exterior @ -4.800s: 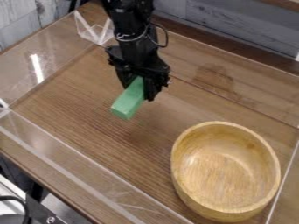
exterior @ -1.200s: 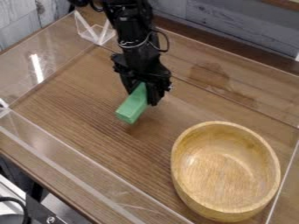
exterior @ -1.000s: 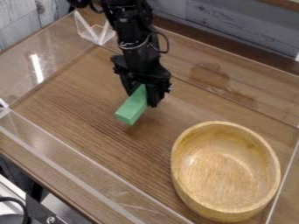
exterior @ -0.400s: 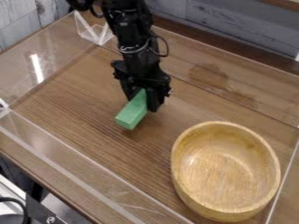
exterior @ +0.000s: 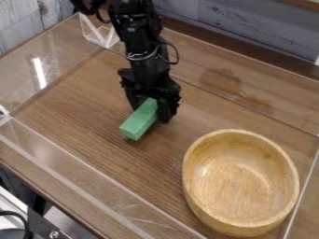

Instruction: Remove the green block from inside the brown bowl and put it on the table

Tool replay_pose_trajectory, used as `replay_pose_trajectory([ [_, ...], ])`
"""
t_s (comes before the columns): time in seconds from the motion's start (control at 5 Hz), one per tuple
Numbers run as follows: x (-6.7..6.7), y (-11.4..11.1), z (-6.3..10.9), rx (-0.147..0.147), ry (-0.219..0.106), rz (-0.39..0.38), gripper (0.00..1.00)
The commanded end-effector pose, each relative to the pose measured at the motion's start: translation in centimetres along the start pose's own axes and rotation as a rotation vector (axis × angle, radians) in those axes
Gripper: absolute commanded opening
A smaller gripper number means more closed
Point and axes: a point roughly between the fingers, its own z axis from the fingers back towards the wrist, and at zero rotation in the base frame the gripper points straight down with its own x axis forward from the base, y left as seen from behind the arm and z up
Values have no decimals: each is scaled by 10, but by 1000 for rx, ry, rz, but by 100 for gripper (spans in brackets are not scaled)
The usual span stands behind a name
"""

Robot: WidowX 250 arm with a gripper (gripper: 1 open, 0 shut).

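Note:
The green block (exterior: 138, 122) is tilted just above the table (exterior: 75, 103), left of the brown bowl (exterior: 241, 180), which holds nothing. My gripper (exterior: 149, 105) points straight down over the block's far end, with a dark finger on either side of it. From this angle I cannot make out whether the fingers still press the block. The bowl stands at the front right, well apart from the gripper.
Low clear acrylic walls (exterior: 75, 177) border the tabletop on the near and left sides. A clear plastic piece (exterior: 97, 35) stands behind the arm at the back. Bare wood stretches left of and in front of the block.
The gripper has sunk with the green block, from hanging above the wood down to just above the tabletop. The block's low end is now just above the table. The bowl has not moved.

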Motion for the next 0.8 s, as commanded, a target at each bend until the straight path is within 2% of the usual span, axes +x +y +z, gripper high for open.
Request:
replay_pose_trajectory([
  [0.0, 11, 5, 15, 13, -45, 1, 100],
  [0.6, 11, 11, 23, 7, -32, 5, 100],
])
